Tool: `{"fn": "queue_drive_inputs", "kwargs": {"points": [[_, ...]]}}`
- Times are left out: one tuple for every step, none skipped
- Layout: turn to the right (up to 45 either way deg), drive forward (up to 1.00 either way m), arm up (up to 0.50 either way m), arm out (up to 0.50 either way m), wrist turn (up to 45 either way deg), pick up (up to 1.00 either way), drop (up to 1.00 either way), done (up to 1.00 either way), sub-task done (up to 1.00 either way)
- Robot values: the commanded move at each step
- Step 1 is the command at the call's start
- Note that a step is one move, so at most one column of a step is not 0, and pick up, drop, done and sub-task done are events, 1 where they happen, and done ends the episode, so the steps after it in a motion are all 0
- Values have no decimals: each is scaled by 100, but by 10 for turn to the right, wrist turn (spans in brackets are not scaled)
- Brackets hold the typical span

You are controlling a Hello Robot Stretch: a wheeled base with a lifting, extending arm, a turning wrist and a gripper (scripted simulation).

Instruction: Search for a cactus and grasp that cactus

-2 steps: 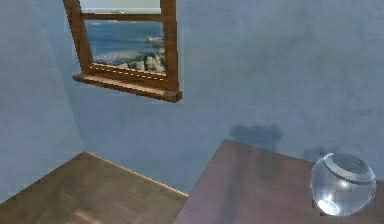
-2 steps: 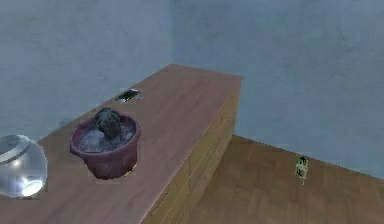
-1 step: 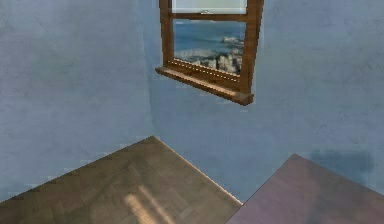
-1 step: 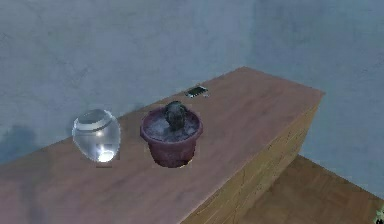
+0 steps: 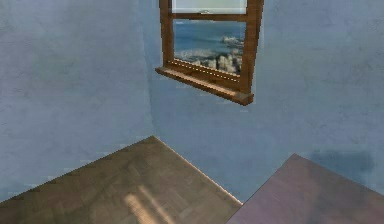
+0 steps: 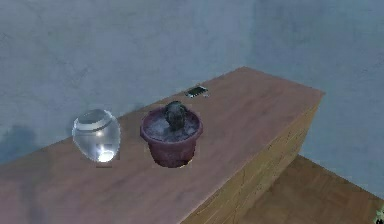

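On a long brown wooden tabletop point(image 6: 250, 110) in the arm side view stands a dark maroon pot point(image 6: 171, 139) with a small round dark plant point(image 6: 176, 115) in it, which could be the cactus. It sits near the middle of the tabletop, upright.
A clear glass vase point(image 6: 97, 135) stands left of the pot. A small flat dark object point(image 6: 196, 92) lies behind the pot near the blue wall. The forward view has a room corner, a wood-framed window point(image 5: 210, 45), wooden floor point(image 5: 120, 185) and a tabletop corner point(image 5: 320, 195) at bottom right.
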Motion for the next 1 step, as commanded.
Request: {"fn": "queue_drive_inputs", "kwargs": {"points": [[0, 0, 38, 0, 0, 0, 0, 0, 0]]}}
